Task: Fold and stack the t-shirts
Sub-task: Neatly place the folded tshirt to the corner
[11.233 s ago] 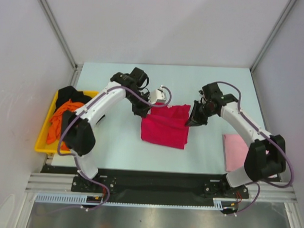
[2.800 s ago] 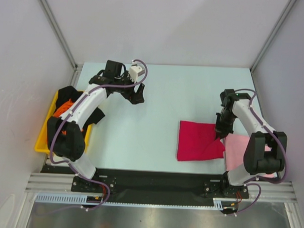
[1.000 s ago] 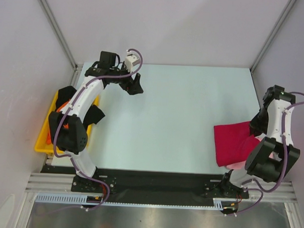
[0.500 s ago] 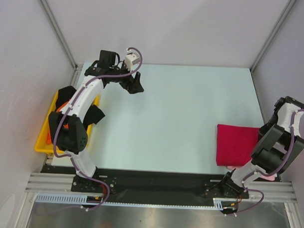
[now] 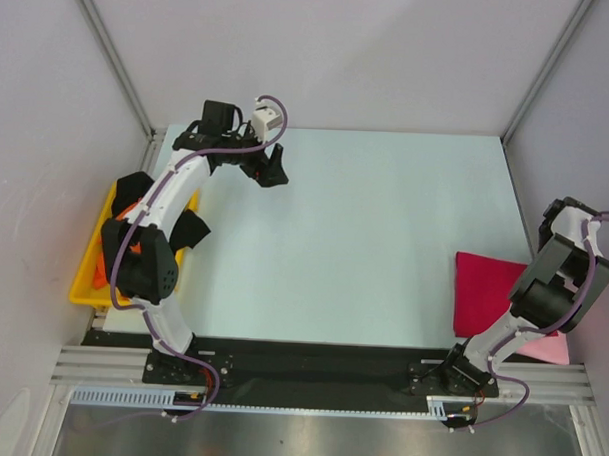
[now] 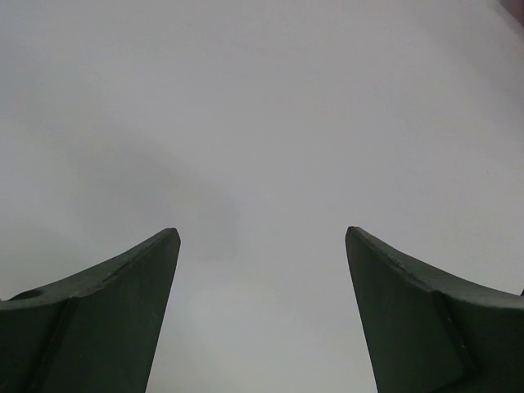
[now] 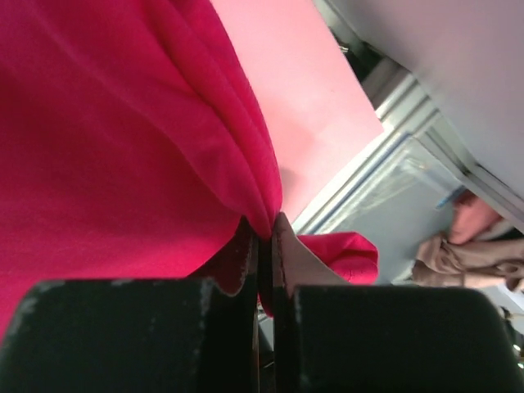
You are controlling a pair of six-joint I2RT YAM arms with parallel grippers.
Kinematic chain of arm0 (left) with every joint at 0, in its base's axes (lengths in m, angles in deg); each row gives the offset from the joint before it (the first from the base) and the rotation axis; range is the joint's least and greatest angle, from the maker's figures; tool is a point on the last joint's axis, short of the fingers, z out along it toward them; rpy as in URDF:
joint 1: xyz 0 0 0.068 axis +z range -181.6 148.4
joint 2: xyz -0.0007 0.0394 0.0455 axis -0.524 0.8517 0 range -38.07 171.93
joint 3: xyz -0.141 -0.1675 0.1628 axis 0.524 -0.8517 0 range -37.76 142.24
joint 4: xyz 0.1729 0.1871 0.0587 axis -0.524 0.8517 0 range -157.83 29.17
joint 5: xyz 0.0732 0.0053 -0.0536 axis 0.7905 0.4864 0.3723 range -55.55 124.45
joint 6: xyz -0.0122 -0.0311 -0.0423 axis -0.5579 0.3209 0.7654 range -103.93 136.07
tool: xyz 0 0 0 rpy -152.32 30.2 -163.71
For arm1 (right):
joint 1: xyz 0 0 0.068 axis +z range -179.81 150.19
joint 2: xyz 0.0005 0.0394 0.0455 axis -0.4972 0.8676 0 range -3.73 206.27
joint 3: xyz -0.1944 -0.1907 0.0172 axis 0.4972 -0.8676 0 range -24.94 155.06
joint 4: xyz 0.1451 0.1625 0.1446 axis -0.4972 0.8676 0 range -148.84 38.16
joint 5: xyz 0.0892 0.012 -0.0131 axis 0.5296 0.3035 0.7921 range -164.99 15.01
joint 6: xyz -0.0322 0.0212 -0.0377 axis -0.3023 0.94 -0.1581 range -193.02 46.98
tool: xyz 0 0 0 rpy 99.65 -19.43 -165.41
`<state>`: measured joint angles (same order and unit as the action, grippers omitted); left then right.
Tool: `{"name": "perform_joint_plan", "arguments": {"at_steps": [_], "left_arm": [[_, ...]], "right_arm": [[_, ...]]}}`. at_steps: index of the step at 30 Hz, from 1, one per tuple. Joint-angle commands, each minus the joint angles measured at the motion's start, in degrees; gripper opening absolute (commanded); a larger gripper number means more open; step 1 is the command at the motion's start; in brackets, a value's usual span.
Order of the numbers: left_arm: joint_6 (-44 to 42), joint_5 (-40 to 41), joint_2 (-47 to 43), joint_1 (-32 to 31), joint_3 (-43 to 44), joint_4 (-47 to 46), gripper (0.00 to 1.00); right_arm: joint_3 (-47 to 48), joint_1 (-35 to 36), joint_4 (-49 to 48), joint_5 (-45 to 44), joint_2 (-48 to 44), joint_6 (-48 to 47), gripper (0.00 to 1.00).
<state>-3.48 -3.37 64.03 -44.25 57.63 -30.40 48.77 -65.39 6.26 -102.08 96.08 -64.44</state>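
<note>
The crimson red t-shirt (image 5: 485, 292) lies folded at the table's right edge, partly over the pale pink t-shirt (image 5: 547, 348). My right gripper (image 7: 264, 229) is shut on a bunched edge of the red t-shirt (image 7: 115, 123), with the pink t-shirt (image 7: 307, 106) under it. In the top view the right arm hides those jaws. My left gripper (image 5: 272, 173) hovers open over the far left of the table, and its wrist view shows only bare surface between the fingers (image 6: 139, 278). The black t-shirt (image 5: 138, 187) and the orange t-shirt (image 5: 102, 271) lie in the tray.
A yellow plastic tray (image 5: 80, 292) stands at the table's left edge, with the left arm reaching over it. Grey walls close in the left, back and right. A black rail (image 5: 310, 363) runs along the near edge.
The right arm has swung to the right edge and dragged the red t-shirt rightward over the pink one. The left gripper has moved a little, risen and opened.
</note>
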Motion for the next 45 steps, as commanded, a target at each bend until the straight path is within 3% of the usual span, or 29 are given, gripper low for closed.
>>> {"name": "perform_joint_plan", "arguments": {"at_steps": [1,9,17,26,27,28,29,30,33,38,45], "left_arm": [[-0.05,-0.32,0.11,-0.80,2.51,-0.96,0.88],[-0.31,0.21,1.34,-2.21,3.22,-0.96,0.89],[0.04,0.03,1.43,-2.30,2.87,-1.57,0.89],[-1.45,1.43,1.08,-2.30,2.96,-0.34,0.89],[-1.45,1.52,0.99,-2.30,3.04,-0.25,0.89],[-1.45,1.61,1.17,-2.30,3.13,-0.17,0.89],[-1.45,1.61,1.17,-2.21,3.22,-0.08,0.89],[-1.54,1.70,1.34,-2.30,3.22,0.01,0.89],[-1.72,1.70,1.52,-2.30,3.39,0.01,0.90],[-1.37,1.35,1.08,-2.47,3.13,-0.17,0.90],[-1.63,1.70,-0.41,-2.65,2.25,0.27,0.90]], "right_arm": [[-2.95,0.50,-4.71,-10.42,-4.26,-2.25,0.00],[-7.62,5.51,-10.69,-17.38,-12.17,-6.11,0.00],[-14.11,4.99,-17.01,-19.14,-23.86,-17.27,0.00],[-15.70,1.82,-24.92,-20.37,-19.04,-21.49,0.00],[-15.97,1.82,-25.98,-21.50,-18.17,-22.02,0.04],[-15.88,2.00,-26.77,-21.77,-17.64,-22.11,0.15],[-15.53,2.17,-26.95,-21.78,-17.20,-21.94,0.36],[-14.48,2.61,-27.22,-22.65,-16.24,-21.68,0.66],[-11.50,6.03,-27.84,-26.60,-15.70,-21.59,0.78],[-7.88,11.04,-22.58,-24.60,-16.75,-16.06,0.80],[-11.05,23.69,-11.86,-8.62,-20.97,1.25,0.69]]}}
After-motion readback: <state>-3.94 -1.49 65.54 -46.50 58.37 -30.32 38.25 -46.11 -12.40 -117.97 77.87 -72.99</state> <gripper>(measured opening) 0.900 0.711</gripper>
